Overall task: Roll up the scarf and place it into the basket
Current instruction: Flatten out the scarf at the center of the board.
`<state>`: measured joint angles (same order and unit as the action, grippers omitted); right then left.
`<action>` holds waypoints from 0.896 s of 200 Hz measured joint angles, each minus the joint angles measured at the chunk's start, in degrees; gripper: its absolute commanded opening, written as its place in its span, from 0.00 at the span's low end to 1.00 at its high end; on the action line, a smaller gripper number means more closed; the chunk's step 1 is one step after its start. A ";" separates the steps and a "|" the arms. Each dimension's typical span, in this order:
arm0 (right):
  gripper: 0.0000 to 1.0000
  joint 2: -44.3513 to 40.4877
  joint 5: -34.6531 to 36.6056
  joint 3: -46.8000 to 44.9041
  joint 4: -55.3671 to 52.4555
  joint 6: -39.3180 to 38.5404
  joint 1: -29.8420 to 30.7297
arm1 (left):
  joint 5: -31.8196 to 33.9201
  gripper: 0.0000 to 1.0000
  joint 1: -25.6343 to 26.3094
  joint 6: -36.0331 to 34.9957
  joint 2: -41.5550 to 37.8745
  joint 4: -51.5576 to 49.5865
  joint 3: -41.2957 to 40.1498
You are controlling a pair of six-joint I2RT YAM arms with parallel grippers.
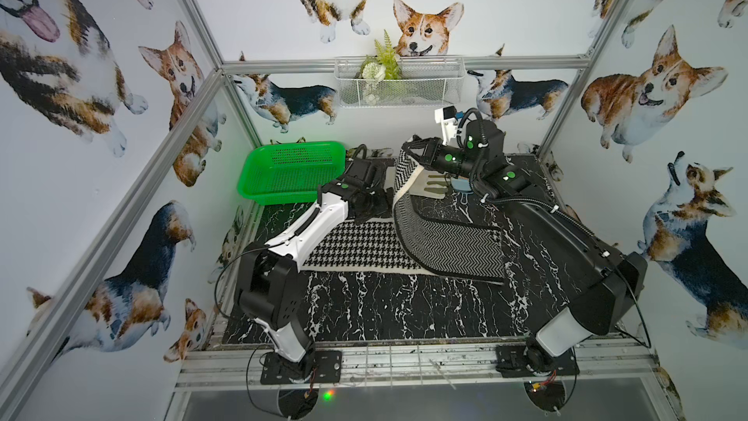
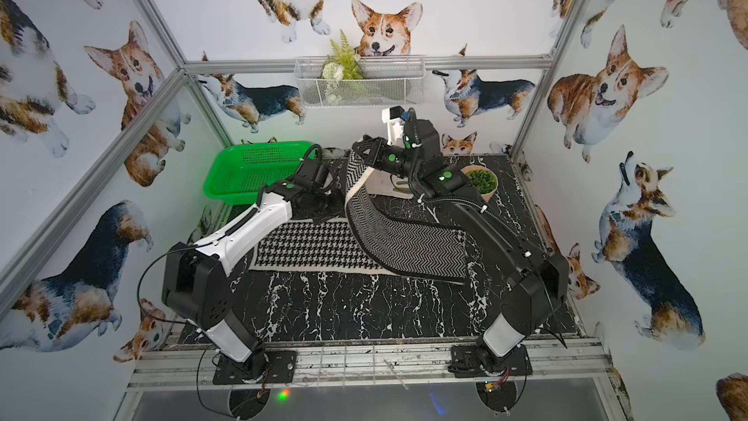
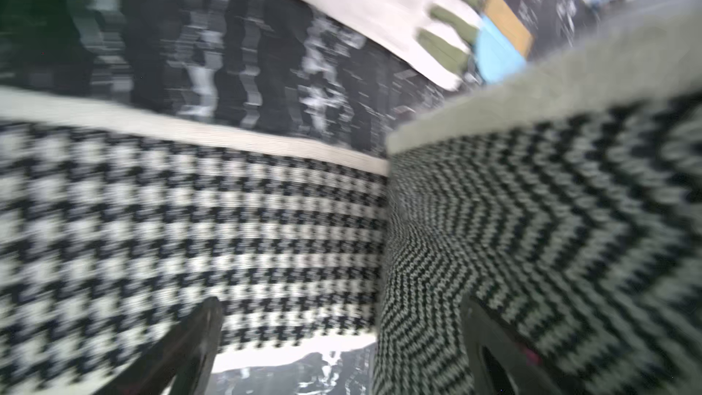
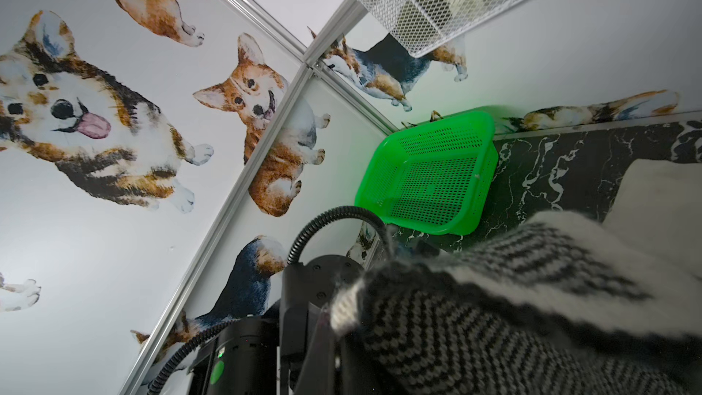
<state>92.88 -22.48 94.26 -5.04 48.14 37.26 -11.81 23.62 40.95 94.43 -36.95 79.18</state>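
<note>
The right gripper [image 1: 408, 151] was clamped shut on one end of the scarf [image 1: 445, 245], holding it raised above the table [image 1: 404, 309]. The rest trailed down and lay flat, herringbone face then houndstooth. The left gripper [image 3: 338, 351] stood wide open, holding nothing, low over the fold. The basket [image 1: 247, 175] sat in the far left corner, apart from the scarf.

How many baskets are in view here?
2. The green basket sits at the table's far left corner; the white wire basket hangs on the back wall, holding a plant. None seems hidden.
</note>
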 measured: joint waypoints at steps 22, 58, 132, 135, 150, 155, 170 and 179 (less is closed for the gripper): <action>0.00 2.84 1.11 -1.42 2.40 0.46 1.79 | -1.31 1.00 -5.33 -0.15 -4.55 -0.15 -4.83; 0.00 9.14 2.10 -3.10 6.62 2.75 5.01 | -3.15 1.00 -11.08 -1.38 -10.56 -0.24 -10.60; 0.00 20.50 0.26 -1.79 13.31 8.85 9.33 | -3.21 1.00 -13.97 -4.72 -15.37 -2.25 -12.76; 0.00 20.63 -0.02 -1.60 13.55 8.96 9.42 | -3.13 1.00 -14.12 -4.74 -15.39 -2.36 -12.83; 0.00 21.05 -0.81 -0.87 14.88 9.35 9.97 | -2.84 1.00 -14.67 -4.98 -15.78 -2.64 -13.25; 0.00 21.05 -1.14 -0.83 15.21 9.46 10.10 | -2.80 1.00 -14.93 -5.03 -16.00 -2.84 -13.35; 0.00 20.85 -1.84 -0.81 15.43 9.97 10.95 | -2.80 1.00 -15.82 -5.22 -16.85 -2.95 -13.70; 0.00 20.50 -2.29 -0.79 15.34 10.23 11.54 | -2.36 1.00 -16.55 -5.25 -17.33 -3.02 -13.84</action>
<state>113.38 -24.77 93.47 10.31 58.37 48.80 -14.17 7.07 35.70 77.10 -39.97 65.34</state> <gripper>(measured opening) 0.049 0.999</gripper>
